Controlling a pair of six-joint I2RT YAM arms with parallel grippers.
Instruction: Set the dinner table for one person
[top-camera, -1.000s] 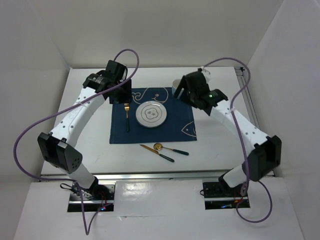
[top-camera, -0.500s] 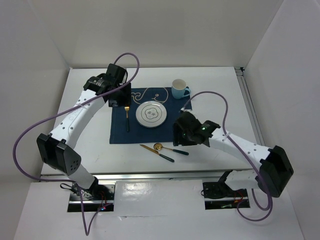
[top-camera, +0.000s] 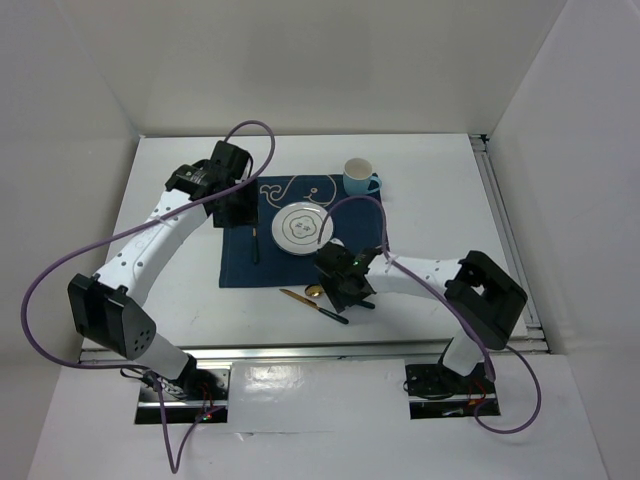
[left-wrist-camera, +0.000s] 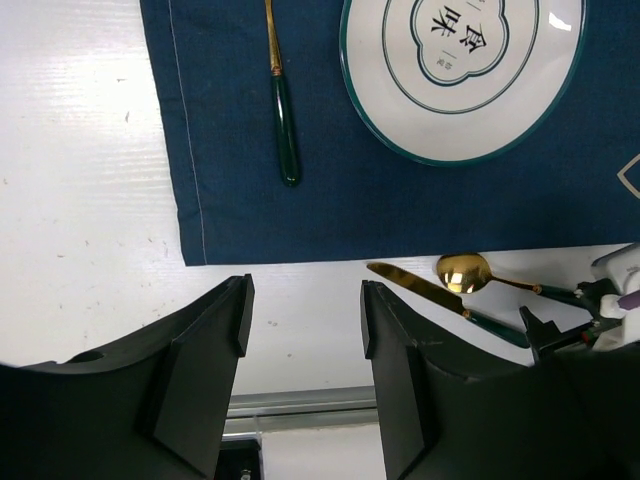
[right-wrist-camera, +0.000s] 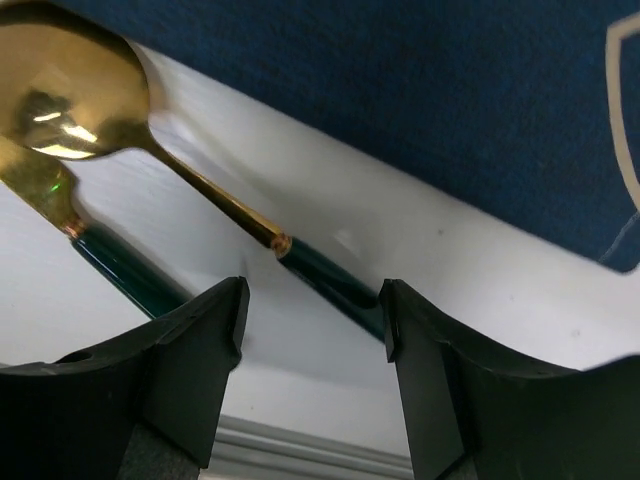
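1. Black plastic fingers (right-wrist-camera: 190, 370) of the right gripper (right-wrist-camera: 315, 335) sit low over the tabletop. The jaws are partly apart and straddle the dark green handle of a gold spoon (right-wrist-camera: 60, 90). Table shows between the handle and the left finger, so nothing is clamped.
2. A knife (right-wrist-camera: 110, 260) with a gold blade and a green handle lies just beside the spoon, its blade close to the spoon's bowl.
3. Spoon and knife both rest on bare white surface, just off the near edge of a navy blue placemat (left-wrist-camera: 250, 200) with white line drawings.
4. The left gripper (left-wrist-camera: 305, 340) hangs higher, above the tabletop near the placemat's near left corner. Its jaws are apart and hold nothing.
5. On the placemat, a fork (left-wrist-camera: 280, 100) with a green handle lies just left of a round white plate (left-wrist-camera: 460, 140) with a green rim.
6. A light blue cup (top-camera: 358, 178) stands upright at the placemat's far right corner.
7. The dinner table (top-camera: 440, 190) is a large white rectangle carrying all of these things. A silver rail runs along its near edge, and the two arm bases are fixed just below it in the top view.
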